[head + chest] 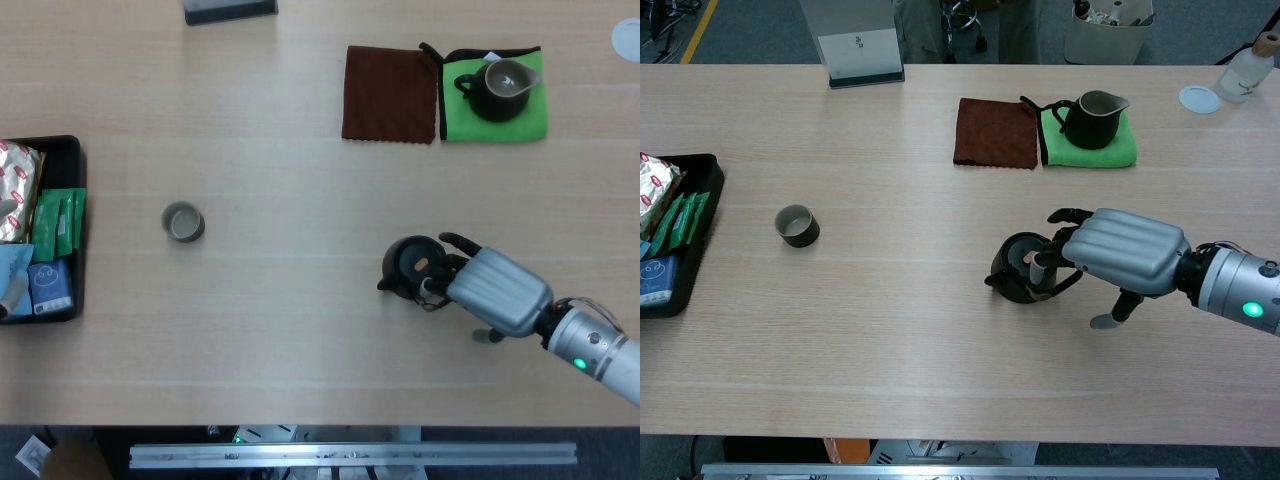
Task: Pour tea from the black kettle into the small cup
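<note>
Far to the left of the right hand, at the table's left edge, a black tray (70,150) holds tea packets (55,222). Nearer, but still well apart from the hand, the small cup (183,221) stands upright on the bare wooden table (300,330), to the left of the black kettle and slightly farther back.

The black kettle (410,266) sits upright on the table directly at the hand's fingertips, spout pointing left, away from the hand, with its wire handle on the side facing the hand. The right hand (490,290) reaches in from the right with its silver back turned up; its dark fingers (1068,216) spread over the kettle's right side and the handle. In the chest view one finger lies on the lid edge, yet neither view shows whether the fingers have closed around the handle, so the grip cannot be told.

Well behind the hand, a brown cloth (390,93) lies flat beside a green cloth (528,115) bearing a dark pitcher (497,88).
</note>
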